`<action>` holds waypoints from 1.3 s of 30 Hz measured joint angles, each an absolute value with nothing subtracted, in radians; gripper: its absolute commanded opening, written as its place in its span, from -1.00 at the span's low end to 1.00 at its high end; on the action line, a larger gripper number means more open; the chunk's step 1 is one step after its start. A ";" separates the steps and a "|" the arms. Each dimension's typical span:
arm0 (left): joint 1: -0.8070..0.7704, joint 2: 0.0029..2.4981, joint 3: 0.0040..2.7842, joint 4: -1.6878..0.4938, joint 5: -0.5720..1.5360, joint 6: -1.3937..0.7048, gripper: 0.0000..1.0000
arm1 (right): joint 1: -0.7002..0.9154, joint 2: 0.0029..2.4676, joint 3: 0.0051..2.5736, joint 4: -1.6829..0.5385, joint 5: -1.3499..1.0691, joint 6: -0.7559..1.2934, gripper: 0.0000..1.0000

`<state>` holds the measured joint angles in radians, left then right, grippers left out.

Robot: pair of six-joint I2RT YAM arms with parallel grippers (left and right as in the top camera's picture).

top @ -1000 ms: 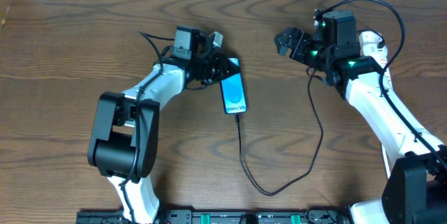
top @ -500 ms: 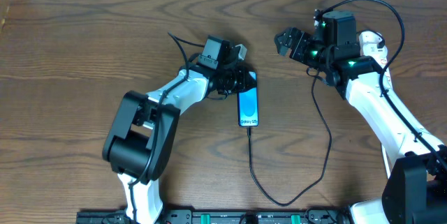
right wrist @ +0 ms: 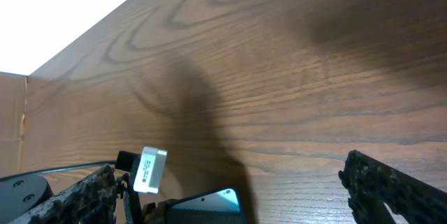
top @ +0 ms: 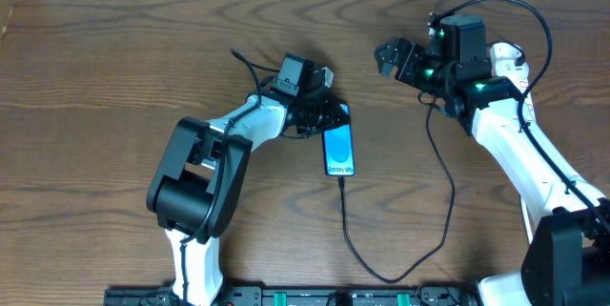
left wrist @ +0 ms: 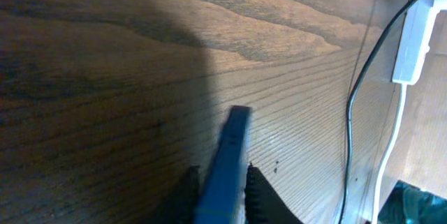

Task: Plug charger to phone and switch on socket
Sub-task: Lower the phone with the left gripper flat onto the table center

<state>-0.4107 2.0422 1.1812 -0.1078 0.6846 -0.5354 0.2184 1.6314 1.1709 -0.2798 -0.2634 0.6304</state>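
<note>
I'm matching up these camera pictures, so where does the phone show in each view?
Overhead: phone near the centre, screen up.
Left wrist: phone bottom centre, edge-on between the left fingers.
Right wrist: phone at the bottom edge, partly cut off.
Shared landmark: the left fingers at the phone.

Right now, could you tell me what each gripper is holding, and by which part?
Left gripper: opening, letting go of the phone's top end. Right gripper: open, empty.
</note>
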 measured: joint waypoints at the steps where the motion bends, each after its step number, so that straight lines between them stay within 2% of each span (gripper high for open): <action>1: -0.411 2.042 1.181 -0.108 0.685 -0.535 -0.56 | 0.218 1.631 1.171 -0.280 -0.264 0.630 0.98; 3: -0.411 2.042 1.181 -0.108 0.685 -0.535 -0.55 | 0.218 1.631 1.171 -0.280 -0.263 0.630 0.99; 6: -0.411 2.042 1.181 -0.108 0.684 -0.537 -0.25 | 0.218 1.631 1.171 -0.281 -0.264 0.630 0.99; 11: -0.411 2.042 1.181 -0.108 0.684 -0.545 -0.20 | 0.218 1.631 1.171 -0.282 -0.263 0.630 0.99; 12: -0.411 2.042 1.181 -0.108 0.684 -0.546 -0.14 | 0.218 1.631 1.171 -0.284 -0.264 0.630 0.99; 15: -0.411 2.042 1.181 -0.104 0.690 -0.550 0.40 | 0.218 1.631 1.171 -0.289 -0.263 0.630 0.99; 17: -0.411 2.042 1.185 -0.098 0.706 -0.548 0.53 | 0.218 1.631 1.171 -0.291 -0.263 0.630 0.99; 39: -0.379 2.028 1.205 -0.154 0.670 -0.549 0.60 | 0.218 1.631 1.171 -0.315 -0.249 0.630 0.99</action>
<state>-0.3794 2.0277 1.2049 -0.1535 0.6697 -0.5491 0.2184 1.6314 1.1713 -0.3145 -0.2493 0.6304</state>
